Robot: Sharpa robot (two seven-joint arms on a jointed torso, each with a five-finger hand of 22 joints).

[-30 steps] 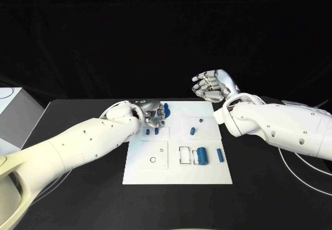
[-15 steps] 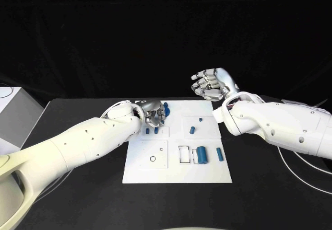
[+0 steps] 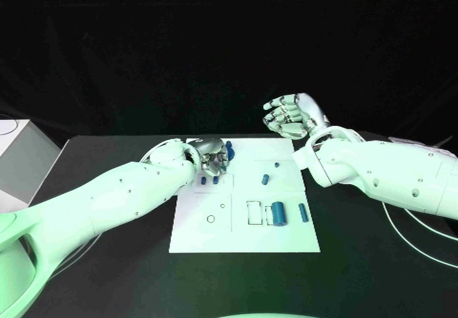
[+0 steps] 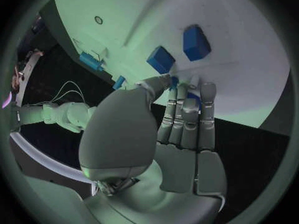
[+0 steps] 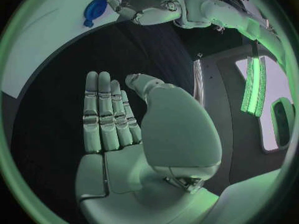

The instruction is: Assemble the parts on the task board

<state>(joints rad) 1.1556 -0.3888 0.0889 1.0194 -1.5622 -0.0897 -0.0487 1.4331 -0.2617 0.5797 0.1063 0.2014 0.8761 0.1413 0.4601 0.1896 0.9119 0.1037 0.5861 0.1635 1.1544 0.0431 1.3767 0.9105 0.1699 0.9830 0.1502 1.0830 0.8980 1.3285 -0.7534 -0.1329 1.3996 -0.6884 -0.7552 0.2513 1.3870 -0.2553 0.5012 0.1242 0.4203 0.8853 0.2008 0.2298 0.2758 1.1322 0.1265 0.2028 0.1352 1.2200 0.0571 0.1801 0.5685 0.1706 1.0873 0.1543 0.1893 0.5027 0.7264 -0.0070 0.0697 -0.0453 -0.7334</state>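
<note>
Step in hand looks like picking a small blue part off the far-left corner of the task board (image 3: 286, 238). To do it well: keep the left hand (image 3: 212, 158) low, close thumb and fingertips (image 4: 187, 92) squarely on the piece, then lift straight up so it doesn't knock the two blue blocks (image 4: 179, 51) lying just beside it.

Left hand sits over the board's far-left area, fingers together and pointed down at the surface. The left wrist view shows a bit of blue between thumb and fingers — looks pinched, but can't tell if the grip is firm.

Right hand (image 3: 294, 116) is raised beyond the board's far-right corner, well apart from it; fingers straight and side by side, holding nothing. Other blue parts, incl. a cylinder (image 3: 280, 212), lie on the near-right part of the board.
</note>
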